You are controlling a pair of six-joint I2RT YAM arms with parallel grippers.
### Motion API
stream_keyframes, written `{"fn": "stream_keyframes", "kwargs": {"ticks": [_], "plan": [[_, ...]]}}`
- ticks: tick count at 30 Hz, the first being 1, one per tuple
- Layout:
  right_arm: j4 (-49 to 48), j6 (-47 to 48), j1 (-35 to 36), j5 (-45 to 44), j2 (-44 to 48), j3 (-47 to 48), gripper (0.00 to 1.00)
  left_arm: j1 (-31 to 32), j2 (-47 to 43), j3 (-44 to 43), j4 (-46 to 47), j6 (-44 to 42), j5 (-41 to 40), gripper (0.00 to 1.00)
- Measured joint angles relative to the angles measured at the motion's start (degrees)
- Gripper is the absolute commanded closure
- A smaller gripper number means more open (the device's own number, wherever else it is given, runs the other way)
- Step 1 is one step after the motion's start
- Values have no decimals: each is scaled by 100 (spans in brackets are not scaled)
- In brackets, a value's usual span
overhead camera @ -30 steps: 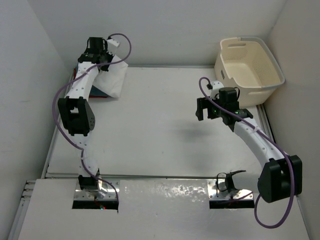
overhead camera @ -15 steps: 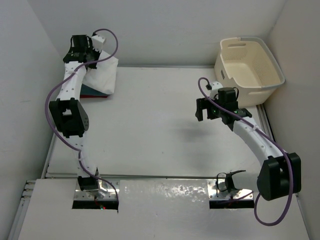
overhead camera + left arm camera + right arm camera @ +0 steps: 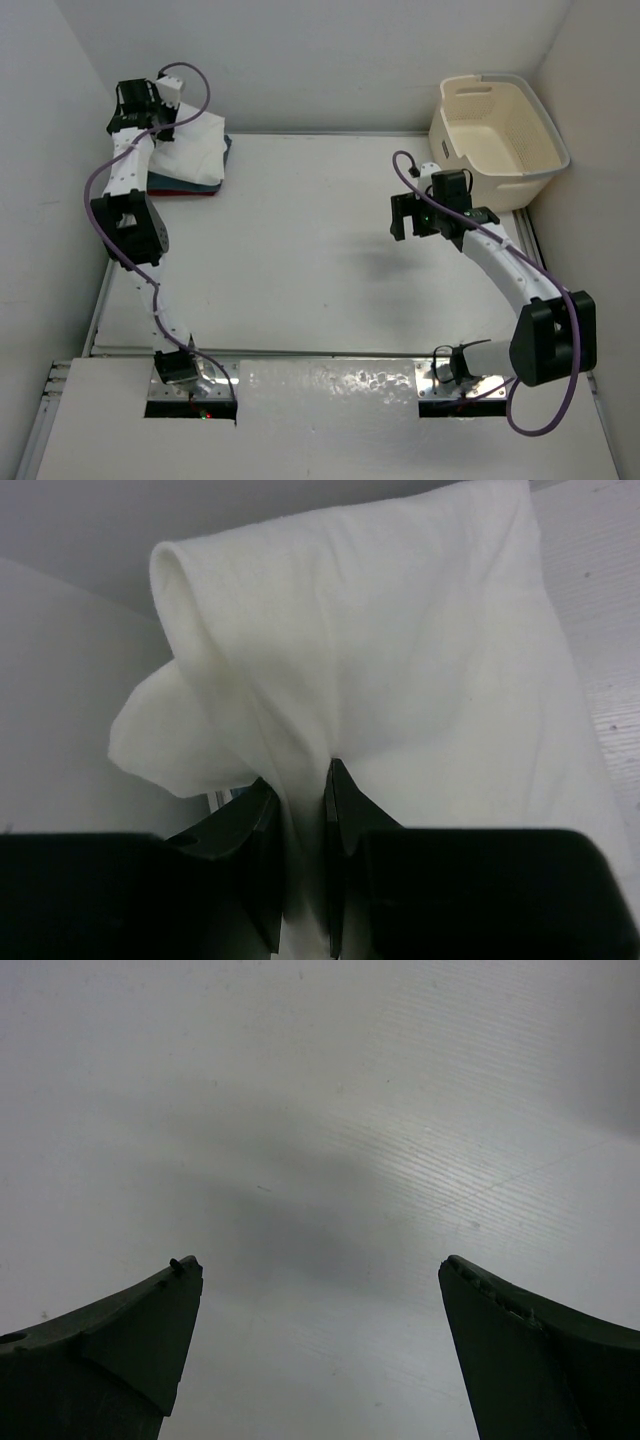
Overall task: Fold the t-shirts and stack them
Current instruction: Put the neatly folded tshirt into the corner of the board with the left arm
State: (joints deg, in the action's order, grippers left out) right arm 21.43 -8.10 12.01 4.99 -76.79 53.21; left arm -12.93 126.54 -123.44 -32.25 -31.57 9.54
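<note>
Cloth fills the left wrist view: the left gripper (image 3: 300, 775) has its jaws nearly closed on a pinched ridge of the white shirt (image 3: 400, 630), which bunches into a loose roll above the fingers. From above, that gripper (image 3: 140, 100) sits at the far left corner of the table (image 3: 300, 260), close to the wall. The white shirt (image 3: 195, 150) drapes from it over a low pile where the blue-grey shirt (image 3: 205, 182) lies on the red shirt (image 3: 185, 192), only their edges showing.

The step looks like setting the last shirt onto the stack. To do it well, the held edge should come down low and flat before the jaws part, so the roll near the fingers spreads out instead of dropping as a lump. Pulling gently away from the draped side would take out slack, but too hard a pull could drag the two lower shirts out of line. The corner is tight, so any motion should stay off the wall.

The right gripper (image 3: 412, 215) hangs wide open and empty (image 3: 320, 1270) over bare table, near the basket (image 3: 520, 150), well apart from the pile; it could come across to press the stack flat.
</note>
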Motion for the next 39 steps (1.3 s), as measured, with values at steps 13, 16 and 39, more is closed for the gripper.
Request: {"fn": "stream_keyframes", "kwargs": {"ticks": [13, 16, 39], "plan": [[57, -308, 0, 144, -308, 157, 1, -282, 686, -219, 459, 361, 111, 0], [111, -350, 0, 166, -308, 179, 1, -326, 686, -365, 684, 566, -24, 0], [164, -1099, 2, -1231, 949, -496, 1, 516, -3886, 3375, 345, 4809, -2332, 0]]}}
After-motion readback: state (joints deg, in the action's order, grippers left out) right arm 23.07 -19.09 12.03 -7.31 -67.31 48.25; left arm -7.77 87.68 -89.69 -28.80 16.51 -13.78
